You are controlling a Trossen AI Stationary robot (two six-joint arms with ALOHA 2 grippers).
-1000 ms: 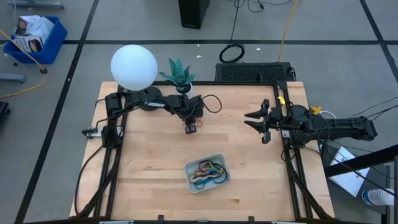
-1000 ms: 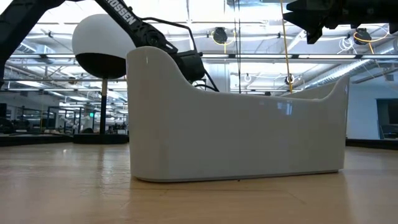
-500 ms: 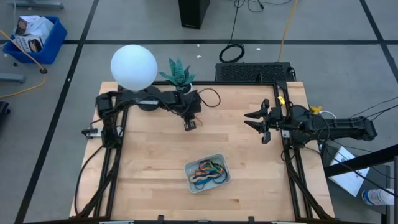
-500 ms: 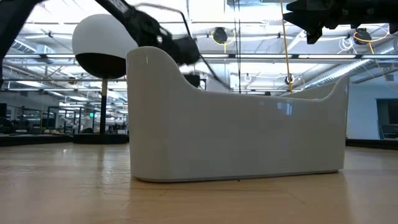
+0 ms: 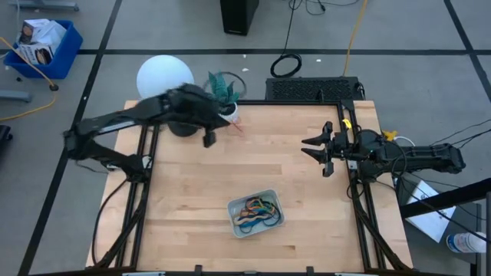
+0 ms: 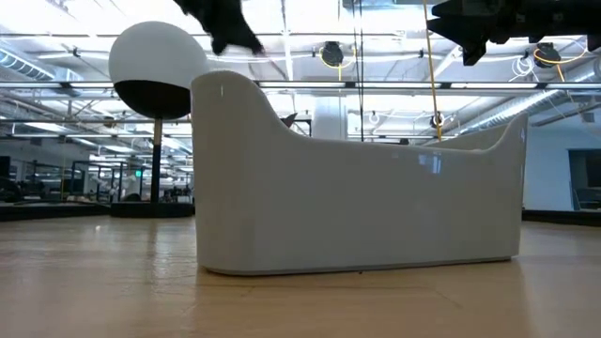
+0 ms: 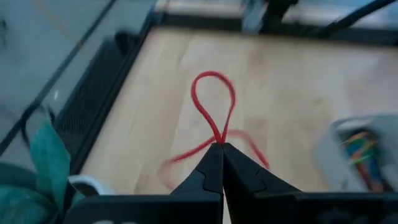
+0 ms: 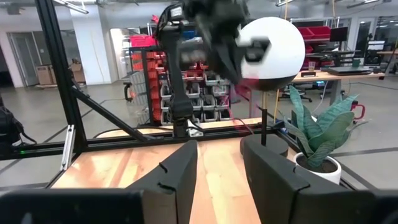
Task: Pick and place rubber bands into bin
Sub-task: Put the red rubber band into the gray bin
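Since a second ago the left arm has swung back and toward the table's left side, lifting its gripper (image 5: 209,139) nearly straight up from low over the table to well above it. Its jaws are pressed together on a red band (image 7: 213,111), pinched at its middle so that one loop stands out past the fingertips and the rest trails behind; in the high view the band (image 5: 236,126) shows only as a faint red streak near the plant (image 5: 222,89). The bin (image 5: 278,215) sits on the table (image 5: 184,192) near the front edge, well apart from that gripper, with a tangle of bands (image 5: 255,208) in it. The right gripper (image 5: 316,151) hovers by the table's right edge, where it was, jaws spread and holding nothing
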